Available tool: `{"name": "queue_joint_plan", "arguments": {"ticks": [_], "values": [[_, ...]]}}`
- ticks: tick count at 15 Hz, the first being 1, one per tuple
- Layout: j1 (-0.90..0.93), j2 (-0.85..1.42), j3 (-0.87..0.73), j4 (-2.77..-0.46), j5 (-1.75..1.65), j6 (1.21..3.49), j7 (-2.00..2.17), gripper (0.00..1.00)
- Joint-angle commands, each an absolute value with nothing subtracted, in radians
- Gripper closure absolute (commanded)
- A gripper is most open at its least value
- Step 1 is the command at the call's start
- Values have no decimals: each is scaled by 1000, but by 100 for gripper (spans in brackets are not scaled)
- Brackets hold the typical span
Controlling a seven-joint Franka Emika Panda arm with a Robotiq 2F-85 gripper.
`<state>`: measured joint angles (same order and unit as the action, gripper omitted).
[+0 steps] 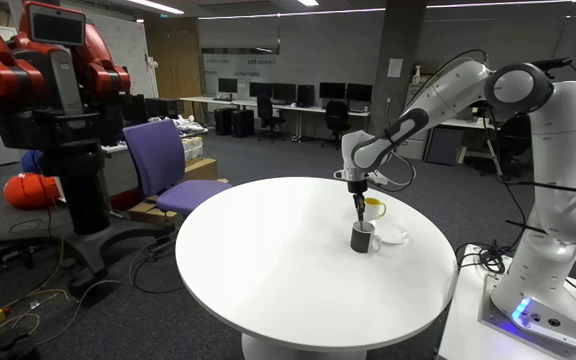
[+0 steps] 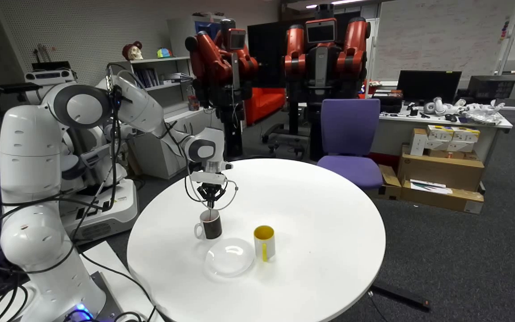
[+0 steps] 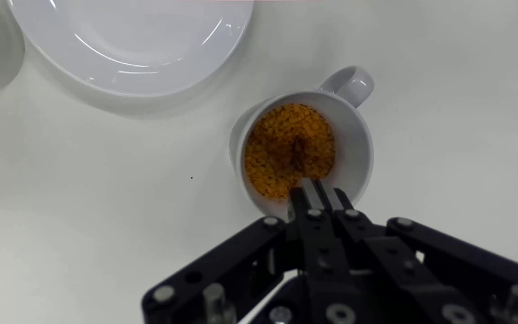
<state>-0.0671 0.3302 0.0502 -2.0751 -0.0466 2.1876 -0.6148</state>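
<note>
- The gripper (image 3: pixel 321 191) points down with its fingers pressed together; I cannot tell whether anything thin is pinched between them.
- Directly beneath it the dark mug (image 1: pixel 360 239) stands upright, orange-brown contents (image 3: pixel 292 123) inside; how deep the tips reach, I can't make out.
- In so narrow a mouth, I'd want small, slow, level-headed moves, clear of the wall, since a sideways knock could tip the mug.
- Near the gripper lies the plate (image 2: pixel 230 257), the yellow mug (image 2: pixel 259 246) just beside it; any swing that way should mind both.
- Under everything, the round white worktop (image 1: pixel 278 260).
- Well out from the gripper: a purple chair (image 1: pixel 155 155), two red robots (image 2: pixel 322 58), boxes (image 2: pixel 441 171), monitors (image 1: pixel 332 90).
</note>
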Motion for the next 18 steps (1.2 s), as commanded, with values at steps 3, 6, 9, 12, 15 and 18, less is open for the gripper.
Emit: {"name": "queue_joint_plan", "arguments": {"ticks": [3,6,9,12,15,18], "values": [[-53,311,35,-2060,-139,2194,-563,99],[-52,314,37,-2061,-172,2232,-540,99],[-62,323,50,-2057,-143,2245,-552,99],[-73,325,65,-2055,-93,2244,-579,99],[-81,322,78,-2055,-39,2221,-613,99],[-74,311,70,-2056,-35,2185,-620,99]]}}
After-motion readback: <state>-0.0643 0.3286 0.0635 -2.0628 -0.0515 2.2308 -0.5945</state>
